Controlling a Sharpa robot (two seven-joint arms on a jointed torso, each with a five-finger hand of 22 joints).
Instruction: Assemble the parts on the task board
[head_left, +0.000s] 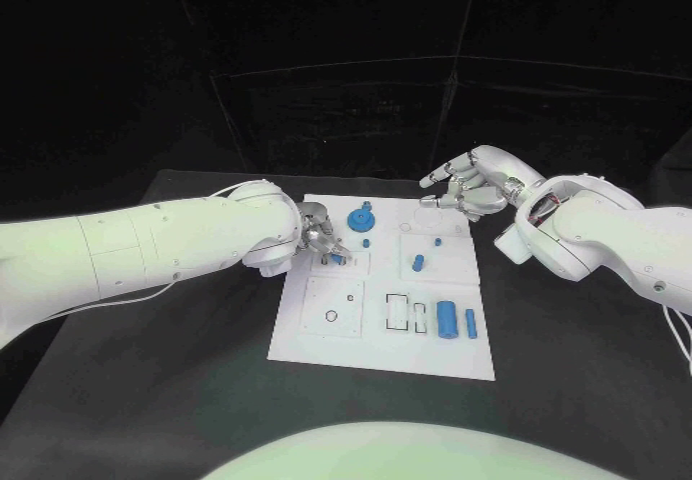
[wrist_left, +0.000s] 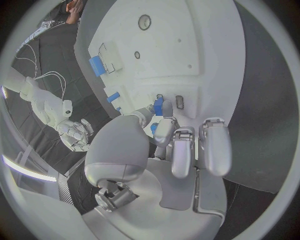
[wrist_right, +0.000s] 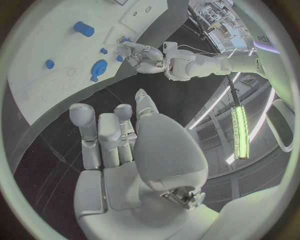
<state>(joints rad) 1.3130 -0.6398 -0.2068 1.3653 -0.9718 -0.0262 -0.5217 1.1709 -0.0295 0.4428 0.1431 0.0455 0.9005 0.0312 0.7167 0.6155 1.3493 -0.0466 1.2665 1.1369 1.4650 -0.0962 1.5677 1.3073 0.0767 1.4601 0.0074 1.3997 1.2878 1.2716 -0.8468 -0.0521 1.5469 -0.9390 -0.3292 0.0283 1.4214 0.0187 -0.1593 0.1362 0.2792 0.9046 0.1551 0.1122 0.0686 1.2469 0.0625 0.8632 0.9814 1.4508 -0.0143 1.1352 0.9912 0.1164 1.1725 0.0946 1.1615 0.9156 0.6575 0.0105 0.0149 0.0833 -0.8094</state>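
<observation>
Left hand (head_left: 320, 240) working a small blue part (head_left: 336, 258) at the task board (head_left: 378, 335).
It is pinching the part at its fingertips, seemingly to seat it; the right hand (head_left: 470, 186) is hovering open beyond the board, holding nothing.

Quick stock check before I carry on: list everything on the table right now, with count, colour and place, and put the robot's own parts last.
Table: one, black, under everything.
Task board: one, white, middle of the table.
Large cylinder: one, blue, near right part of the board.
Thin pin: one, blue, just right of the large cylinder.
Short peg: one, blue, mid-board.
Round disc part: one, blue, far side of the board.
Small pieces: at least three that I can make out, blue, near the disc and toward the far right.
Small part at the left fingers: one, blue, left mid-board; whether it is held is unclear.
Left hand: silver, over the board's left edge.
Right hand: silver, raised at the board's far right corner, fingers apart, empty.
</observation>
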